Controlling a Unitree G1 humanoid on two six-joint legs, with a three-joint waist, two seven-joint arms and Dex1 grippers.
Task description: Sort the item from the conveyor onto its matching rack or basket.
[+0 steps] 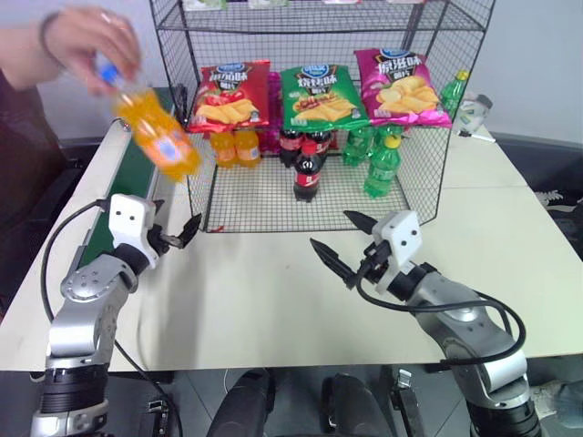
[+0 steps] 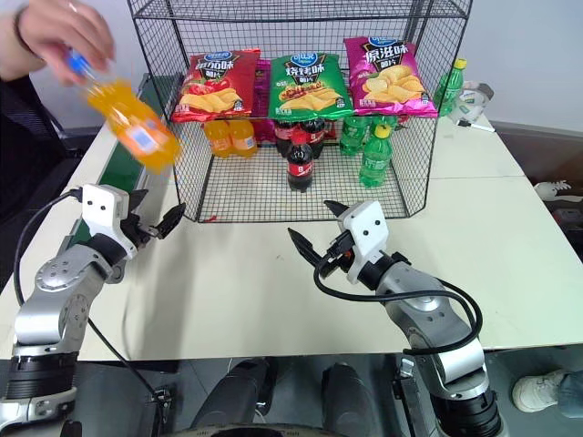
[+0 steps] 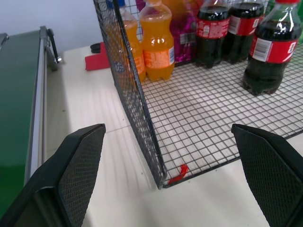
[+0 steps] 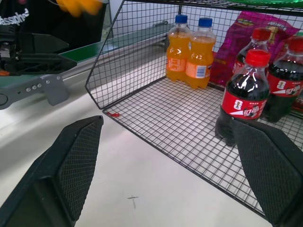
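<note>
Three orange soda bottles (image 1: 157,132), one in a person's hand (image 1: 86,41); at least four chip bags (image 1: 319,96); at least three cola bottles (image 1: 308,171); several green bottles (image 1: 383,166); one wire rack (image 1: 419,196); one conveyor (image 1: 123,177).

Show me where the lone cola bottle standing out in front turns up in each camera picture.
Left eye: the front cola bottle stands mid-floor in the rack, ahead of the other colas.
Right eye: same spot, centre of the mesh floor.
Left wrist: the nearest cola, inside the mesh.
Right wrist: the nearest cola, upright.
Shared landmark: the two orange soda bottles behind it.
</note>
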